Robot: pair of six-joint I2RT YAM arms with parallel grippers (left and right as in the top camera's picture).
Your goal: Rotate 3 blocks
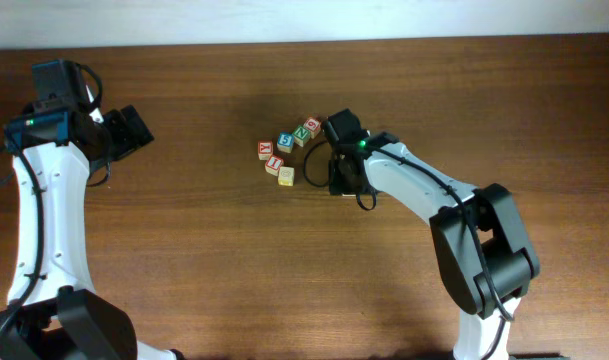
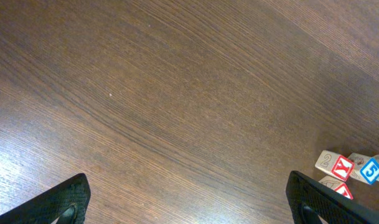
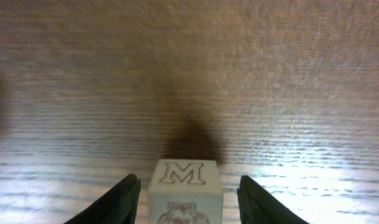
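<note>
While the right hand (image 3: 188, 200) straddles the M block (image 3: 186, 177), half open, gaps show either side. Left hand (image 2: 189, 202) hangs spread wide, holding nothing.

M on pale block (image 3: 185, 193), red Y block (image 2: 343, 167), blue 5 block (image 2: 370, 170)

you're looking at a robot lab bench: a dark wood-grain table (image 1: 234, 270) fills the view, a white-and-black left arm (image 1: 44, 220) and right arm (image 1: 414, 190) stand along one side of that table, a bare pale wall (image 1: 284, 18) runs along its opposite side, and small alphabet blocks (image 1: 275, 162) lie near its middle.
</note>
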